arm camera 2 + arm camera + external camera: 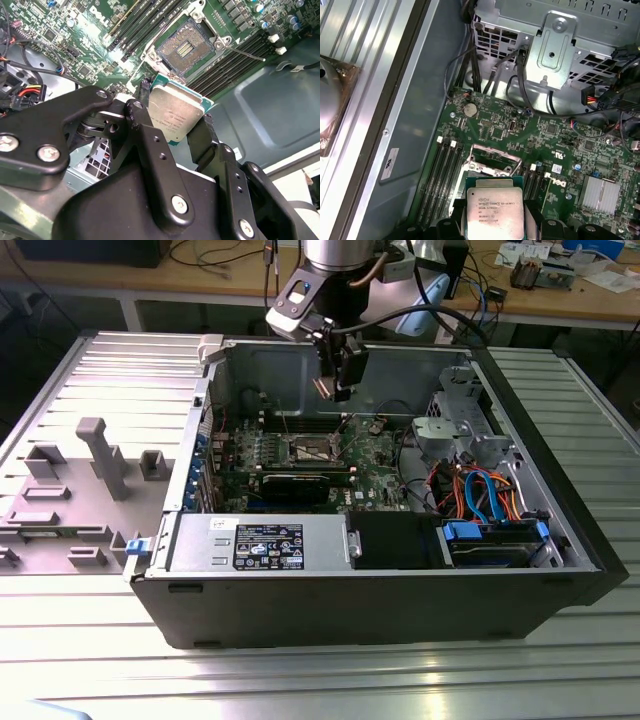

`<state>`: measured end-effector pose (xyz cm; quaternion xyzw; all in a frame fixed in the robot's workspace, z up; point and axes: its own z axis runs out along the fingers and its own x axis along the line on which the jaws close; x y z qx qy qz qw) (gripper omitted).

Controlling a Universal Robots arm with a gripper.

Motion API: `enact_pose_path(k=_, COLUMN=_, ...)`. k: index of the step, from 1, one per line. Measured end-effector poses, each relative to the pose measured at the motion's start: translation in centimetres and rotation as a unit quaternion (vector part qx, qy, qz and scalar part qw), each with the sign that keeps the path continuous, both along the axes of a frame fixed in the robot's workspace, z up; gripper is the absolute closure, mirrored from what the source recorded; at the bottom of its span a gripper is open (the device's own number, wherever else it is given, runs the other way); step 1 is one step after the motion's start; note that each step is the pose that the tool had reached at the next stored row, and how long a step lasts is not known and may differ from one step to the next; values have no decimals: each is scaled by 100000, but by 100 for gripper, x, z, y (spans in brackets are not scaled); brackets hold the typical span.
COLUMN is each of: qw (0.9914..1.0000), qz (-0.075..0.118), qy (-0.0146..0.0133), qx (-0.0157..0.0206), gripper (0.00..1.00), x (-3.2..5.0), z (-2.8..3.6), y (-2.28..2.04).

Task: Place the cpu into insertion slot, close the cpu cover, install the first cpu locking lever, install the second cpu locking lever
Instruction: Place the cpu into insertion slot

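While the end effector (338,380) hangs inside the open computer case (350,605), well above the motherboard (375,452), its two black fingers (145,125) are clamped on the cpu (175,114) — one finger on each of two opposite edges. The cpu's silver-grey metal lid (the printed face) is turned towards both wrist cameras, and the green substrate shows as a narrow border round the lid. The chip is held clear of the board.

The insertion slot (184,47) lies on the motherboard beyond the cpu and apart from it. Its gold-brown contact field is exposed inside a metal rim. A thin wire locking lever (245,52) projects from one corner of the slot and crosses above the neighbouring memory slots (225,70). Memory slots flank the insertion slot on both sides.

In the exterior view the case lies on its side on a ribbed aluminium bench (300,680), open side up. A grey power supply (265,540) runs along the near wall, and a long black graphics card (300,485) sits between it and the insertion slot. A grey moulded fixture (100,455) rests on the bench at the exterior view's left, just beside the case.

In the first wrist view a perforated metal drive cage (555,45) stands past the board edge — black cables run from beneath it to the board — and a coin cell (469,109) sits near the board's corner.
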<state>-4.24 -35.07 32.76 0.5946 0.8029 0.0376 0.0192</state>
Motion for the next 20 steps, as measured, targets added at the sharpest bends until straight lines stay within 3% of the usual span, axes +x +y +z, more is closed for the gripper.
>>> enact_pose_path(k=20, qw=99967, qz=-2576, qy=0, qx=-6, gripper=45, x=0, z=-5, y=0)
